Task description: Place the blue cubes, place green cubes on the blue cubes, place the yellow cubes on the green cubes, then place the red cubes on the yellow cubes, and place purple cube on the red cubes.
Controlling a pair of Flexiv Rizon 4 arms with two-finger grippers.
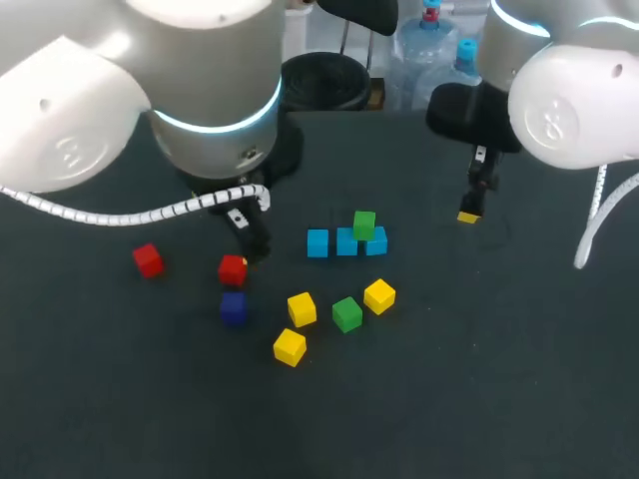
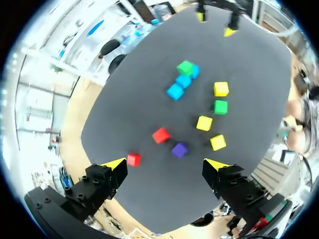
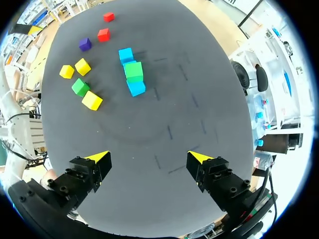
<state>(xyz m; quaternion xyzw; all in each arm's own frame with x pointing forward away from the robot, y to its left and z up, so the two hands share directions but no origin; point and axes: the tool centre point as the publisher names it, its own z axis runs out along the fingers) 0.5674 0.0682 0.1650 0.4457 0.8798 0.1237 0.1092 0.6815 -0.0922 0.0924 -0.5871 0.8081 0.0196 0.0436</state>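
Green loose cube, lying lower centre below the blue cubes, wants a square grasp from above by the left end effector or right end effector, both open and empty.

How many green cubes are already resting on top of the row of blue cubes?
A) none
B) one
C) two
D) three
B: only one green cube rests on the blue cubes; the second green cube lies on the table between two yellow cubes.
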